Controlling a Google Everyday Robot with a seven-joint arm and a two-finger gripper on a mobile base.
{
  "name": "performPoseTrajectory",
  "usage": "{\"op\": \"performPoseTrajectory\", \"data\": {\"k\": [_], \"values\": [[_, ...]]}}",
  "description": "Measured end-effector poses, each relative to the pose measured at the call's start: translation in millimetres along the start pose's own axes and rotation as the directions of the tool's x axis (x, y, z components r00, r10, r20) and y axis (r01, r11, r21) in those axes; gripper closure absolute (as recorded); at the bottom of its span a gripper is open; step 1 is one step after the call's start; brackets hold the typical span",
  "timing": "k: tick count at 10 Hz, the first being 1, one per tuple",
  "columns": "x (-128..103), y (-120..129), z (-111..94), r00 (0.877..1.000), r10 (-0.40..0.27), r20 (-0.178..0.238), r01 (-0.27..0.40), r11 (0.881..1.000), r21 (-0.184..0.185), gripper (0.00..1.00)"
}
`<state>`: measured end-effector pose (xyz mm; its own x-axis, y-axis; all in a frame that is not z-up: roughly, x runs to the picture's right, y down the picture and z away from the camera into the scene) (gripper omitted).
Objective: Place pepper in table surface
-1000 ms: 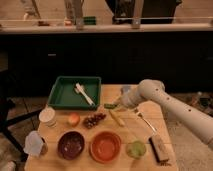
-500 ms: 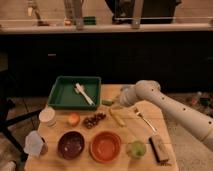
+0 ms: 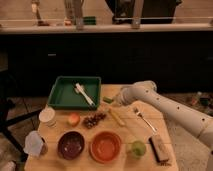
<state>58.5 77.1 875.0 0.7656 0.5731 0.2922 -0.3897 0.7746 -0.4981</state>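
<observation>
The pepper (image 3: pixel 107 99), small and dark green, sticks out to the left of my gripper (image 3: pixel 113 99). My gripper is shut on the pepper and holds it well above the table surface (image 3: pixel 127 131), close to the right edge of the green tray (image 3: pixel 65 96). The white arm reaches in from the right. The gripper hides most of the pepper's right end.
A white utensil (image 3: pixel 84 93) lies in the tray. On the table are a pale yellow vegetable (image 3: pixel 117 117), a fork (image 3: pixel 141 119), grapes (image 3: pixel 94 120), a peach-coloured fruit (image 3: pixel 73 119), a white cup (image 3: pixel 47 116), a dark bowl (image 3: pixel 71 144), an orange bowl (image 3: pixel 105 147), a green cup (image 3: pixel 137 148) and a brush (image 3: pixel 159 148).
My gripper has moved left with the pepper, toward the tray's right edge. Everything else on the table has stayed put.
</observation>
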Motion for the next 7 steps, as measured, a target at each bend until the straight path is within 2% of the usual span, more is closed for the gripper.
{"op": "performPoseTrajectory", "data": {"k": [3,7], "values": [[21,-19,10,0.997,0.069,-0.017,-0.069,0.997,0.022,1.0],[48,-30,22,0.99,0.134,-0.034,-0.134,0.991,0.017,1.0]]}}
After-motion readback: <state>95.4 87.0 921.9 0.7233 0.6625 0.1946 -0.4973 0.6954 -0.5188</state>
